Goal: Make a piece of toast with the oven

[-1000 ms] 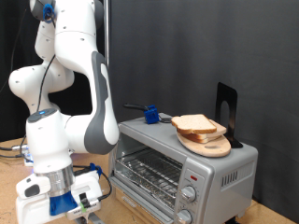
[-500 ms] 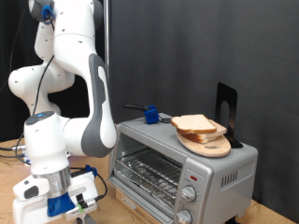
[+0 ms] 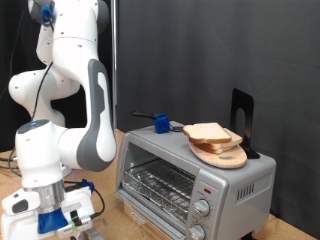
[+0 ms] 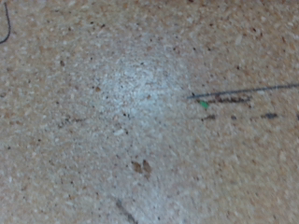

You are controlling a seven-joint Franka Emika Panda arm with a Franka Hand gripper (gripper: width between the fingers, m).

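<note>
The silver toaster oven (image 3: 228,178) stands at the exterior view's right, with its wire rack (image 3: 158,184) showing at the front and two round knobs (image 3: 201,208) beside it. Slices of pale bread (image 3: 211,132) are stacked on a round wooden board (image 3: 228,157) on top of the oven. My gripper's hand (image 3: 62,213) is low at the exterior view's bottom left, well away from the oven and the bread. Its fingertips are cut off by the frame edge. The wrist view shows only the speckled tabletop (image 4: 140,121), with no fingers and nothing held.
A blue object with a dark handle (image 3: 159,123) lies on the oven's top at its left end. A black stand (image 3: 243,118) rises behind the board. A black curtain forms the background. Thin dark marks show on the tabletop in the wrist view.
The hand has moved toward the exterior view's left and slightly lower, farther from the oven. The oven, bread and board have not moved.
</note>
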